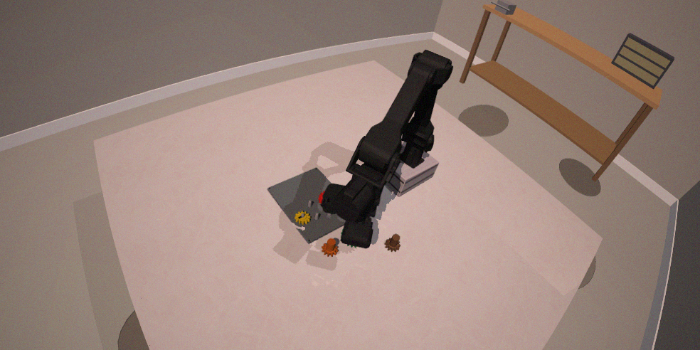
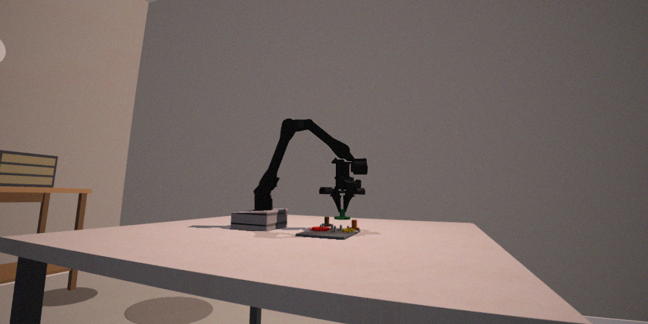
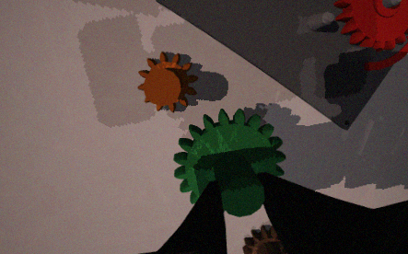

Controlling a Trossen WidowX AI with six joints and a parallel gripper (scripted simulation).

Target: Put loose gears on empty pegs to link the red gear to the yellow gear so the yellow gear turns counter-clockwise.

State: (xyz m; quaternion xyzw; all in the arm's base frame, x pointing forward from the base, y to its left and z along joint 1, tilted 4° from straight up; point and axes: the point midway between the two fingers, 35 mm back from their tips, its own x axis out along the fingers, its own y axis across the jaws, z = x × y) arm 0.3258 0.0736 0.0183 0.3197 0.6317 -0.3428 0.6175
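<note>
My gripper (image 2: pixel 342 211) (image 3: pixel 238 185) is shut on the knob of the green gear (image 2: pixel 342 217) (image 3: pixel 222 138) and holds it above the table, beside the board. The grey board (image 1: pixel 294 186) (image 2: pixel 313 235) (image 3: pixel 254 46) carries the red gear (image 1: pixel 321 197) (image 2: pixel 320 228) (image 3: pixel 378 23), the yellow gear (image 1: pixel 302 218) (image 2: pixel 348 230) and several short pegs. The arm hides part of the board in the top view. An orange gear (image 1: pixel 330 247) (image 2: pixel 354 224) (image 3: pixel 162 87) and a brown gear (image 1: pixel 393 242) (image 2: pixel 326 220) (image 3: pixel 265 244) stand on the table.
The arm's pale base block (image 1: pixel 416 176) (image 2: pixel 253 220) stands on the table (image 1: pixel 220 274) (image 2: pixel 181 253), near the board. The orange gear is close to the board's edge, and the brown gear is farther off. A wooden shelf (image 1: pixel 563 34) stands by the wall.
</note>
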